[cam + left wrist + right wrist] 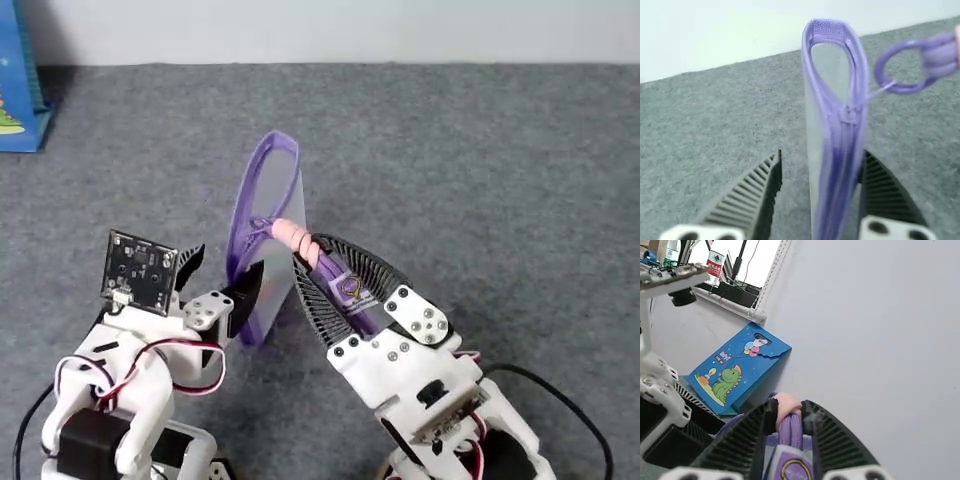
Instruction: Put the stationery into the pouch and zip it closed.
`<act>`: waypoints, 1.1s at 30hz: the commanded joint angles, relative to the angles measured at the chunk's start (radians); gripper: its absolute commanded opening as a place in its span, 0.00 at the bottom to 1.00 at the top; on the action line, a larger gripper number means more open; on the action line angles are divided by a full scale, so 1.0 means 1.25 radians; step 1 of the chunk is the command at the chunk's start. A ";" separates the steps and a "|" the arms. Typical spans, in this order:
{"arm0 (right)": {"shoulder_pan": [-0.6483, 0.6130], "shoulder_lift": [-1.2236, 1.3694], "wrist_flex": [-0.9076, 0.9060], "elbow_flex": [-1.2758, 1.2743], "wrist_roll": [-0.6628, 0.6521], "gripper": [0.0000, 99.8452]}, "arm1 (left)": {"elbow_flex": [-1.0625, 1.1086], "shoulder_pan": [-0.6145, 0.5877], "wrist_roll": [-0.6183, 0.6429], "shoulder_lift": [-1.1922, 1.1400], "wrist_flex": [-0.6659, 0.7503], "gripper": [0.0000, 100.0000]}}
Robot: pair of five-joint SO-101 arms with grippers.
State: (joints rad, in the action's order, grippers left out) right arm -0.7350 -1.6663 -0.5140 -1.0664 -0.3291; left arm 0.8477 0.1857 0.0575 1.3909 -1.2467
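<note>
1. Straddling the lower part of the pouch, the left claw is open. One ribbed black jaw lies against the pouch's side and the other stands apart from it.
2. The right claw, beside the left one, is clamped on the pouch's zip-pull strap. This is a purple cord strap with a printed label, tied to the zip slider, gripped between ridged black jaws on a white plastic body.
3. The strap's twisted pink tip projects past the jaws. Beyond it, a purple ring hangs level with the pouch's mouth, near the zip slider.
4. The pouch is flat and translucent, with a purple woven zip band, and stands upright on a short end on the worktop. The zip is closed below the slider and gapes in a narrow loop at the top.
5. The worktop is grey, with a coarse, felt-like nap.
6. A blue paper bag with a green dinosaur print stands at the far left corner, against a smooth white wall.
</note>
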 commanded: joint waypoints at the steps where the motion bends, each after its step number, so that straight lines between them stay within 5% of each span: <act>1: -0.004 -0.014 -0.004 0.044 0.009 0.01 | -0.006 0.002 0.009 0.010 0.047 0.21; 11: -0.006 -0.013 -0.004 0.043 0.010 0.01 | -0.003 0.004 0.009 0.010 0.077 0.14; 19: -0.002 -0.013 -0.004 0.043 0.009 0.01 | 0.020 0.114 0.004 0.010 0.074 0.01; 33: 0.104 -0.004 0.008 0.033 0.007 0.01 | 0.013 0.114 0.007 0.128 -0.027 0.01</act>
State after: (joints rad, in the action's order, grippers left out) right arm -0.6460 -1.6663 -0.5155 -1.0679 -0.3291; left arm 0.8830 0.3268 0.0575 1.4691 -1.2375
